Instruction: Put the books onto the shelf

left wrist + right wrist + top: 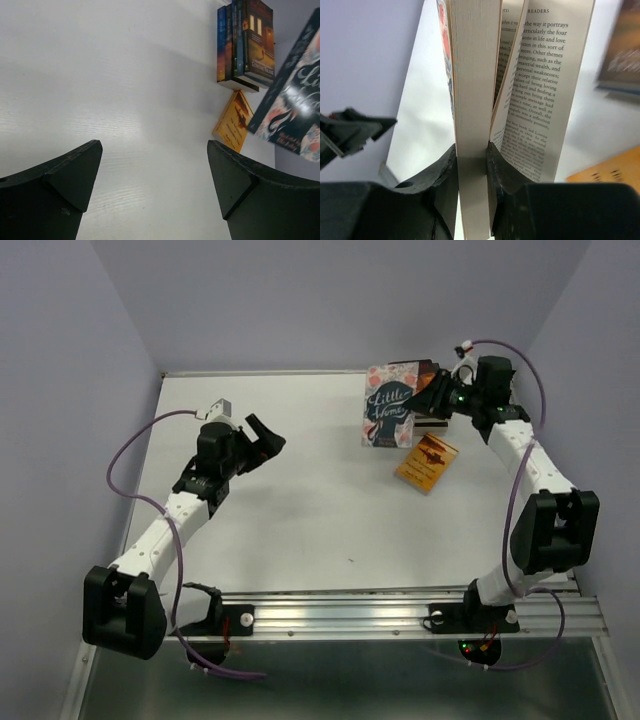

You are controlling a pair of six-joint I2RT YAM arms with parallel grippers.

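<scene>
Right end effector (471,161) pinching flowered book (388,410), orange paperback (426,462) lying on table

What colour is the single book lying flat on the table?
The book is orange, clearest in the top external view.

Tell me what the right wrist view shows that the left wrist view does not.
Only the right wrist: the right fingers shut on the page block of the flowered book, a printed page fanned out. Only the left wrist: the left fingers wide open, holding nothing, and a clear stack of books. Both: the flowered book and the orange book flat on the table.
</scene>
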